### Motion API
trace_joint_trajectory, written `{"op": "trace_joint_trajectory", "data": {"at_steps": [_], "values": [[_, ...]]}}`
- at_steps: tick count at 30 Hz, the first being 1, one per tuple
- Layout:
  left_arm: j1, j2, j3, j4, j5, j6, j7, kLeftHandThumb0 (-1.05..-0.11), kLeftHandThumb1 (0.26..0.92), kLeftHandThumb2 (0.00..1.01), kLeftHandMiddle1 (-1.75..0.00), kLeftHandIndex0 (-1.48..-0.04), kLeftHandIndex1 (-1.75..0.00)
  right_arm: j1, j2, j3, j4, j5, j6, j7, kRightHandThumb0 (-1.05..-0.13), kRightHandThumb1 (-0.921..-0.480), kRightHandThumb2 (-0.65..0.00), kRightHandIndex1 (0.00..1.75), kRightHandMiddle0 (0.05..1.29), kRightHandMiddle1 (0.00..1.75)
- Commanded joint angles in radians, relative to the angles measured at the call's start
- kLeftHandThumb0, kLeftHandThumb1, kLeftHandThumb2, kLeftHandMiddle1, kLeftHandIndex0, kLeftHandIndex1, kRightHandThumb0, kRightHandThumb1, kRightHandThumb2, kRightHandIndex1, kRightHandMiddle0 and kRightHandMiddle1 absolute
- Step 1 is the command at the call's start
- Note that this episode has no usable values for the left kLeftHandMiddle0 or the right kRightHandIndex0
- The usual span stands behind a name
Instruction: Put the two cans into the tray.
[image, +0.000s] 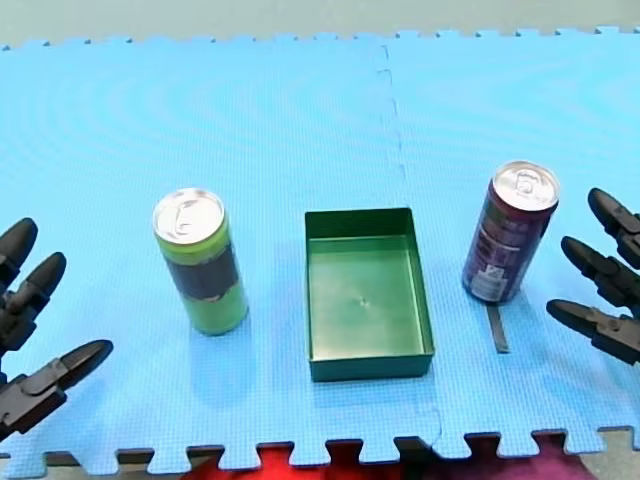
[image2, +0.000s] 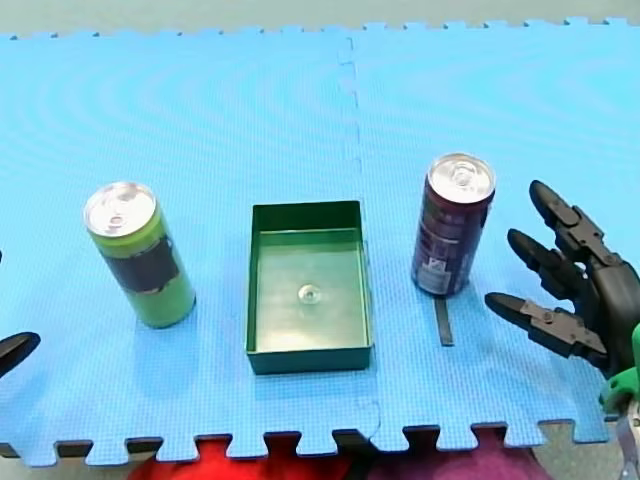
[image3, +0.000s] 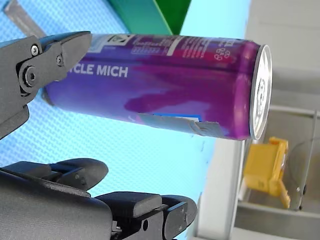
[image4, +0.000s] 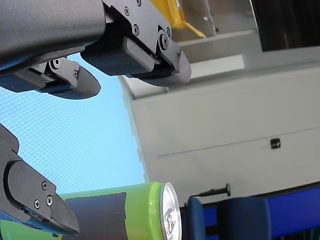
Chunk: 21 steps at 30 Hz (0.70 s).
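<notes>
The green can (image: 200, 262) stood upright on the foam mat (image: 300, 120) left of the empty tray (image: 368, 370), and the purple can (image: 508, 232) stood upright to its right. The right robot hand (image: 605, 275) hung just right of the purple can and the left robot hand (image: 25, 320) sat at the mat's near-left edge, each holding nothing, fingers uncurled. Both cans looked tall and slim, so one finger touching first would likely tip a can and send it rolling, and a base landing on the tray's rim could topple it.
</notes>
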<state>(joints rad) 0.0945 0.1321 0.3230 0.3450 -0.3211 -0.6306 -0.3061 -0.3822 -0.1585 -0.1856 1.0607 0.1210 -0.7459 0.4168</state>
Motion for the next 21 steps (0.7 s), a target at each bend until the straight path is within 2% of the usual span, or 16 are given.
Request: {"op": "trace_joint_trajectory", "data": {"at_steps": [1, 7, 11, 17, 21], "values": [[0.001, 0.002, 0.002, -0.002, -0.006, 0.004, -0.002, -0.914, 0.644, 0.0, 0.0, -0.5, 0.0, 0.005, -0.008, 0.001, -0.006, 0.002, 0.002, 0.002, -1.048, -0.783, -0.016, 0.0, 0.19, 0.0], [0.001, 0.002, 0.003, -0.001, -0.004, 0.003, -0.001, -0.909, 0.645, 0.0, 0.0, -0.5, 0.0, 0.005, -0.01, 0.005, -0.008, 0.002, 0.007, 0.007, -1.048, -0.79, -0.014, 0.0, 0.17, 0.0], [-0.002, 0.004, 0.004, 0.005, -0.004, 0.002, -0.003, -0.907, 0.646, 0.0, 0.0, -0.5, 0.0, 0.005, -0.017, 0.01, -0.012, 0.0, 0.017, 0.016, -1.048, -0.789, -0.01, 0.0, 0.17, 0.0], [-0.003, 0.003, 0.005, 0.007, -0.005, 0.001, -0.004, -0.905, 0.646, 0.0, 0.0, -0.5, 0.0, -0.007, -0.034, 0.004, 0.001, 0.021, 0.046, 0.073, -1.048, -0.777, -0.001, 0.0, 0.15, 0.0], [-0.002, 0.004, 0.005, 0.004, -0.004, 0.002, -0.004, -0.903, 0.646, 0.0, 0.0, -0.5, 0.0, -0.018, -0.042, 0.0, 0.024, 0.025, 0.052, 0.091, -1.048, -0.764, 0.0, 0.0, 0.15, 0.0]]}}
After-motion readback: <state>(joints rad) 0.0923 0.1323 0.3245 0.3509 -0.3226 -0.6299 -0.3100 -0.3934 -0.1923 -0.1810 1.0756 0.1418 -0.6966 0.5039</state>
